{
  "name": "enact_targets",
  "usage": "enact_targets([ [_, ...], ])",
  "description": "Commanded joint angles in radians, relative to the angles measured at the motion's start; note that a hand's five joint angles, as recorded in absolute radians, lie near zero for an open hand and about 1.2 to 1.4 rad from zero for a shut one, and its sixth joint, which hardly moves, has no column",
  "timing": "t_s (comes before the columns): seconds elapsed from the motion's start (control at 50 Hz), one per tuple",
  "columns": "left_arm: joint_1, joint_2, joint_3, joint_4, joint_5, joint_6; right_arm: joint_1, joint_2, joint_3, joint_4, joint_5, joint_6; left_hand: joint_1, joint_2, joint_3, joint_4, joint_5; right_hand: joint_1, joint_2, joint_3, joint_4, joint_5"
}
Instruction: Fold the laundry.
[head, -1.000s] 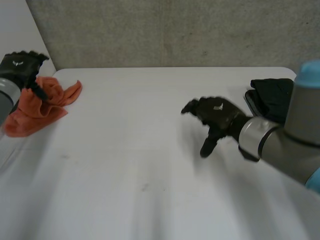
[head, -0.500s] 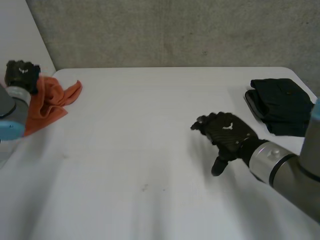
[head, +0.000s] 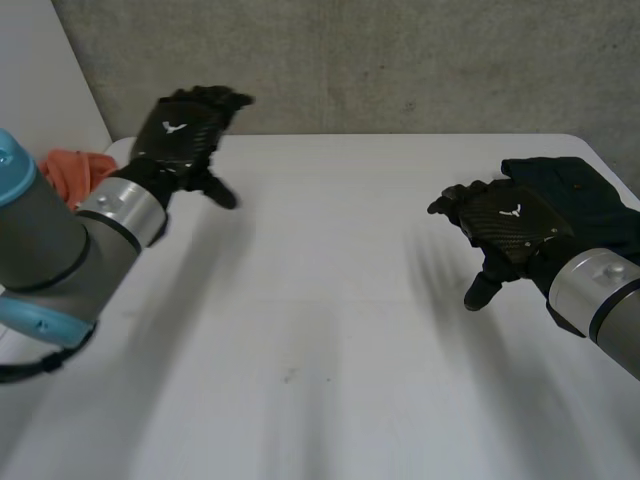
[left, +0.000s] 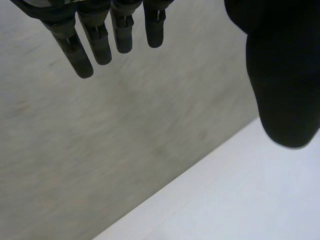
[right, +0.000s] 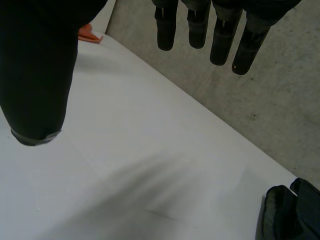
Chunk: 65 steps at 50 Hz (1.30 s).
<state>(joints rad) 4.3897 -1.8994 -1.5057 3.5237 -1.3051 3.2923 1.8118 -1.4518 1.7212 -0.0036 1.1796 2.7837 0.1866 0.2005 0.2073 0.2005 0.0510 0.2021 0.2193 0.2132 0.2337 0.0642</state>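
An orange cloth (head: 72, 168) lies crumpled at the table's far left corner, partly hidden behind my left arm; a bit of the orange cloth (right: 89, 34) shows past my right thumb. A folded black garment (head: 578, 195) sits at the far right edge, and its corner (right: 291, 215) appears in the right wrist view. My left hand (head: 182, 130) hovers above the far left of the table, to the right of the orange cloth, fingers (left: 98, 36) straight and empty. My right hand (head: 505, 228) hangs over the table just left of the black garment, fingers (right: 220, 32) straight, holding nothing.
The white table (head: 320, 330) stretches between both hands. A grey concrete wall (head: 380, 60) stands right behind the table's far edge, and a white wall (head: 40, 70) closes the left side.
My left hand has come off the orange cloth and swung up and right. My right hand has moved right and back toward the black garment.
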Motion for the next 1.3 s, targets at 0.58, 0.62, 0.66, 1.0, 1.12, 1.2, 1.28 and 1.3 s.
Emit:
enact_targets([
  [0.58,0.479,-0.803,0.777,-0.164,-0.036,0.627,0.004,0.039,0.015,-0.024,0.002,-0.013,0.240,0.226,0.220,0.226,0.201,-0.028,-0.045,-0.039,-0.059,-0.064],
  [0.62,0.467,-0.797,0.777,-0.178,-0.040,0.626,0.004,0.039,0.014,-0.022,0.002,-0.013,0.876,0.862,0.855,0.862,0.837,-0.028,-0.045,-0.039,-0.059,-0.064],
  [0.66,0.441,-0.767,0.754,-0.174,-0.052,0.619,0.003,0.039,0.012,-0.024,0.002,-0.013,1.208,1.195,1.188,1.195,1.170,-0.028,-0.045,-0.039,-0.059,-0.064],
  [1.0,0.051,-0.138,0.210,-0.057,-0.045,0.000,-0.038,0.021,-0.009,-0.022,0.005,-0.009,1.210,1.196,1.189,1.196,1.171,-0.028,-0.045,-0.039,-0.059,-0.064],
  [1.12,-0.157,0.025,0.000,-0.088,0.116,-0.329,-0.077,-0.013,-0.022,-0.022,0.006,-0.001,1.210,1.196,1.189,1.196,1.171,-0.028,-0.045,-0.039,-0.059,-0.064],
  [1.2,-0.261,0.036,-0.073,-0.089,0.190,-0.382,-0.086,-0.018,-0.023,-0.021,0.006,-0.003,0.056,0.043,0.036,0.043,0.018,-0.028,-0.045,-0.039,-0.059,-0.064],
  [1.28,-0.279,0.016,-0.080,-0.094,0.172,-0.326,-0.086,-0.019,-0.023,-0.021,0.005,-0.003,-0.012,-0.026,-0.033,-0.026,-0.051,-0.028,-0.045,-0.039,-0.059,-0.064],
  [1.3,-0.279,0.016,-0.079,-0.097,0.165,-0.312,-0.086,-0.019,-0.023,-0.021,0.005,-0.003,-0.011,-0.025,-0.032,-0.025,-0.050,-0.028,-0.045,-0.039,-0.059,-0.064],
])
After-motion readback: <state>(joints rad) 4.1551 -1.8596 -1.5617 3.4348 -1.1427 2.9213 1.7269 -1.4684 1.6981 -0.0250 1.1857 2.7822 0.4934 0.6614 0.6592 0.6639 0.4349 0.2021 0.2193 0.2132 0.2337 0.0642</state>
